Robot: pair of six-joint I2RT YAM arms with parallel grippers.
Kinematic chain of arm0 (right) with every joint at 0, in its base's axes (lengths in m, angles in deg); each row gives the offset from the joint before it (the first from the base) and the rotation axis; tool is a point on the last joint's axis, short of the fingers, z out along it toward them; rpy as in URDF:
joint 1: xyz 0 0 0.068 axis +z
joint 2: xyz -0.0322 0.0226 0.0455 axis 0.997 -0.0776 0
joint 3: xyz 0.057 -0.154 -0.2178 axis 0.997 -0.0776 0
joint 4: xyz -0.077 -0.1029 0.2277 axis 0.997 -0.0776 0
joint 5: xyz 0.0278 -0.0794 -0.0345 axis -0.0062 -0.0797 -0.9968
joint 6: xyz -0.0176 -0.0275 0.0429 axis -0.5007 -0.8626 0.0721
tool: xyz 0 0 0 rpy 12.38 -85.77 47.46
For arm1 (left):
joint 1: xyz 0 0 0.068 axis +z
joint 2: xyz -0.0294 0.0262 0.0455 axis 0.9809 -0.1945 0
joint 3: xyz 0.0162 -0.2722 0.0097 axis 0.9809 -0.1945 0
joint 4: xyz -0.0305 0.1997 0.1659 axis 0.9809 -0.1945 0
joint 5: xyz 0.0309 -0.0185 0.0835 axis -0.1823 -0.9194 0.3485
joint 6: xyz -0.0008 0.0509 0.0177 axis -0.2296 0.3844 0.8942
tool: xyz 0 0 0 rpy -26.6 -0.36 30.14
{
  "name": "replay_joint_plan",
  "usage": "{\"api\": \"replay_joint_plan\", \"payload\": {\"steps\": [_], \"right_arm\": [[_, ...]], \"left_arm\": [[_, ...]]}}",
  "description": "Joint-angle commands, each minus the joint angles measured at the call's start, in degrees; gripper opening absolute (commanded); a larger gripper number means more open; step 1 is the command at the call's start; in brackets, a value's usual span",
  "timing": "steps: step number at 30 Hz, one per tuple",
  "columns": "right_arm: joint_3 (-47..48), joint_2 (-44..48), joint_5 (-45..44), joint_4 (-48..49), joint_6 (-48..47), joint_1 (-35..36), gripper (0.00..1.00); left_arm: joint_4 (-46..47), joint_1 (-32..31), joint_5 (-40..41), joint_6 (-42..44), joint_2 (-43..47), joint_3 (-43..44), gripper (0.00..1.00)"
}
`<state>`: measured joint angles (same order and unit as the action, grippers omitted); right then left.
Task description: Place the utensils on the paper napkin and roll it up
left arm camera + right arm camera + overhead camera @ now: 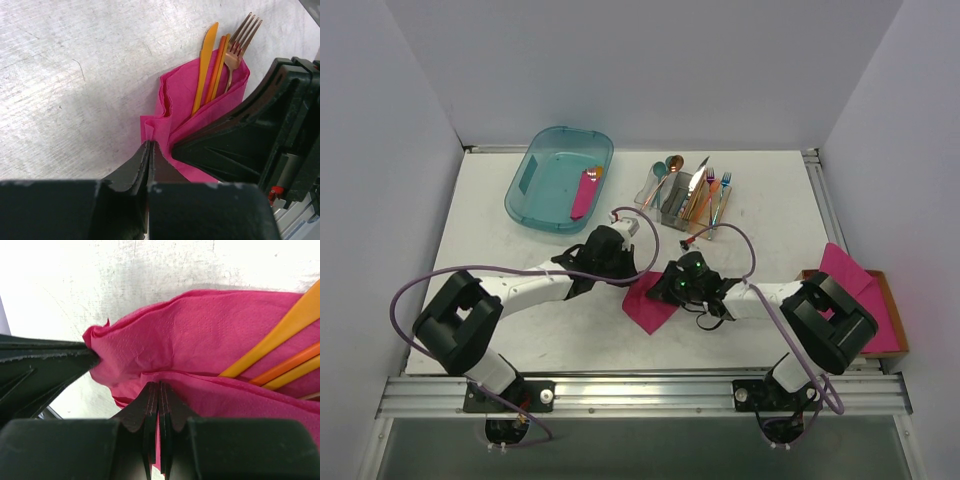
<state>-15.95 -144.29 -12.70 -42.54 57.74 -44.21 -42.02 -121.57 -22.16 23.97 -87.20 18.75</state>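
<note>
The left gripper (pixel 150 150) has its 2 fingers clenched on a corner of the pink paper napkin (pixel 200 125). The right gripper (pixel 159 390), close beside it, is clamped on a fold of the same napkin. Past both sets of fingertips, copper-orange utensils (pixel 207 65), including 1 fork, poke out of the folded napkin on the white table (pixel 75 75).

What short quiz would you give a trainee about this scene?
1. True or false: the left gripper and the right gripper are both shut on the napkin.
2. Which utensil pokes out of the napkin: A fork, B ladle, C whisk?
3. Fill in: the teal tub holds a pink ____.
Key: 1 true; 2 A; 3 roll.
</note>
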Motion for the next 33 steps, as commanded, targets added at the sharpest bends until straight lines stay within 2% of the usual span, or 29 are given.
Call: {"api": "replay_joint_plan", "payload": {"steps": [1, 14, 24, 33], "right_arm": [[-1.3, 2.6, -2.1, 1.0, 0.9, 0.6, 0.00], [-1.9, 3.5, -4.8, 3.5, 0.4, 2.2, 0.00], [-4.9, 2.6, -6.8, 9.8, 0.6, 3.1, 0.00], [-3.6, 1.1, -7.0, 9.9, 0.5, 3.7, 0.00]], "left_arm": [[0.8, -0.2, 1.3, -0.4, 1.3, 0.6, 0.02], [-0.1, -0.2, 3.0, -0.6, 2.2, 0.5, 0.02], [-2.1, -0.2, 3.2, -0.6, 2.3, 0.2, 0.02], [-2.8, -0.1, 2.7, -0.6, 2.0, 1.4, 0.02]]}}
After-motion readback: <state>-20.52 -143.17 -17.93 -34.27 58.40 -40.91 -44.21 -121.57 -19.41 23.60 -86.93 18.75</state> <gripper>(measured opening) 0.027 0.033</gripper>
